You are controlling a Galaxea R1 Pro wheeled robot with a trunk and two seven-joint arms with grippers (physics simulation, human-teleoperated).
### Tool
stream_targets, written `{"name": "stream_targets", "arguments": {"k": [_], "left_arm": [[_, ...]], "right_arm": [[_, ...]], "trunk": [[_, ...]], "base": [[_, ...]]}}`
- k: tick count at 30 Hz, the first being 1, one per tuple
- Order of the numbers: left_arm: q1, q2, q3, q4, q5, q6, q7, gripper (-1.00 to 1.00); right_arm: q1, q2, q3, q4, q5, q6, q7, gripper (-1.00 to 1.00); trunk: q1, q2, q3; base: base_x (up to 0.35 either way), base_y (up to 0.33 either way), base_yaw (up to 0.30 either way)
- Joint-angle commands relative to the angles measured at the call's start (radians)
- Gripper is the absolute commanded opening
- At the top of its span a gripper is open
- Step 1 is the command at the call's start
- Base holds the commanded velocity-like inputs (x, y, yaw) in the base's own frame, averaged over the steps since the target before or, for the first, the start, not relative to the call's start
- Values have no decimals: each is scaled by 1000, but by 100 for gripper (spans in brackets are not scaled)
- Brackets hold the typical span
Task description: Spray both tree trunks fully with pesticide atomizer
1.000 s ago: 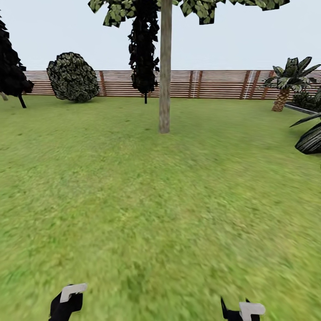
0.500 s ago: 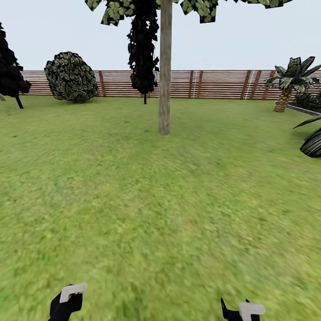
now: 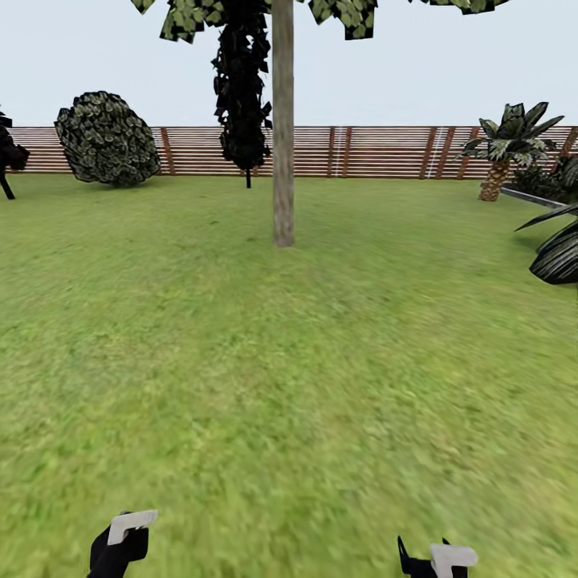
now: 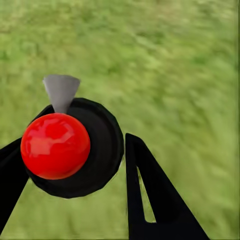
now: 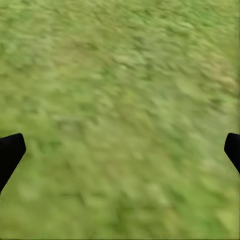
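Head view faces the fence [image 3: 377,151]; wrist views look down at grass [image 5: 120,100].

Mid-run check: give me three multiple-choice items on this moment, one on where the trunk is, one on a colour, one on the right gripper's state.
1. Where does the tree trunk stand?
A) on the lawn, before the fence
B) behind the fence
C) on a paved path
2. The ball on the pesticide atomizer between the left gripper's fingers is:
A) blue
B) red
C) yellow
3. The right gripper is:
A) shut on a bottle
B) shut, empty
C) open over the lawn

Answers: 1 A, its base meets grass nearer than the fence. 2 B, the left wrist view shows it glossy red. 3 C, its fingertips sit far apart.
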Motion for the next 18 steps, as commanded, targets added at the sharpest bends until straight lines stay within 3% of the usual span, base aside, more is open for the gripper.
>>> {"name": "stream_targets", "arguments": {"k": [1, 18], "left_arm": [[0, 0, 0, 1, 1, -3, 1, -100], [0, -1, 0, 1, 1, -3, 1, -100]], "right_arm": [[-1, 0, 1, 1, -3, -3, 0, 100], [-1, -1, 0, 2, -3, -3, 0, 100]], "trunk": [[0, 0, -1], [0, 0, -1]], "base": [[338, 0, -16], [338, 0, -2]]}}
